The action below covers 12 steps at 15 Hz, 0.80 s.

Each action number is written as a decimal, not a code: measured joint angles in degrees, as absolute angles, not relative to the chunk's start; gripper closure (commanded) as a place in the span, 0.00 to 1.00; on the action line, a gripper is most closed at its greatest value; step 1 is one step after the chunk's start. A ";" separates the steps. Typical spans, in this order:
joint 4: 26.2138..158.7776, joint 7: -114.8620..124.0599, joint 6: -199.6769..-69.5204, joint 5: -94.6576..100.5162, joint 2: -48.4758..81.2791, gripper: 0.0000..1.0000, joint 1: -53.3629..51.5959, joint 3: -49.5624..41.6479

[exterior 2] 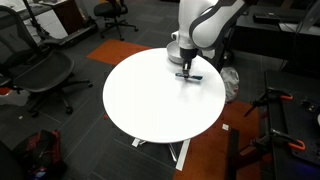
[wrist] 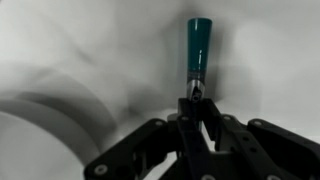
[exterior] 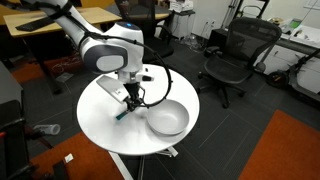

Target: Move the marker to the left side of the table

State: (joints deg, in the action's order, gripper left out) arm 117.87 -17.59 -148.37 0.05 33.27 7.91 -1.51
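The marker (wrist: pixel 197 42) is a short teal stick with a dark end. In the wrist view it points away from my gripper (wrist: pixel 196 104), whose fingers are shut on its middle. In an exterior view my gripper (exterior: pixel 130 98) hangs over the middle of the round white table (exterior: pixel 100 122), with the marker (exterior: pixel 122 112) slanting down from it to just above or on the top. In an exterior view my gripper (exterior 2: pixel 187 68) is near the table's (exterior 2: pixel 150 100) far right edge with the marker (exterior 2: pixel 190 77) under it.
A round grey-white bowl (exterior: pixel 167 120) stands on the table right beside my gripper. Black office chairs (exterior: pixel 232 55) (exterior 2: pixel 40 70) and a wooden desk (exterior: pixel 60 25) stand around the table. Stands and cables are on the floor (exterior 2: pixel 275 110).
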 measured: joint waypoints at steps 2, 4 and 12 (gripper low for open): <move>117.08 -16.60 -146.56 1.97 32.63 0.95 5.34 -0.87; 115.87 -16.19 -144.48 3.81 32.26 0.95 2.58 -0.21; 107.70 -19.12 -137.23 10.04 33.23 0.95 -2.90 4.09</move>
State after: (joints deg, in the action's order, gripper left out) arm 107.70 -19.12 -137.23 10.04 33.23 -2.90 4.09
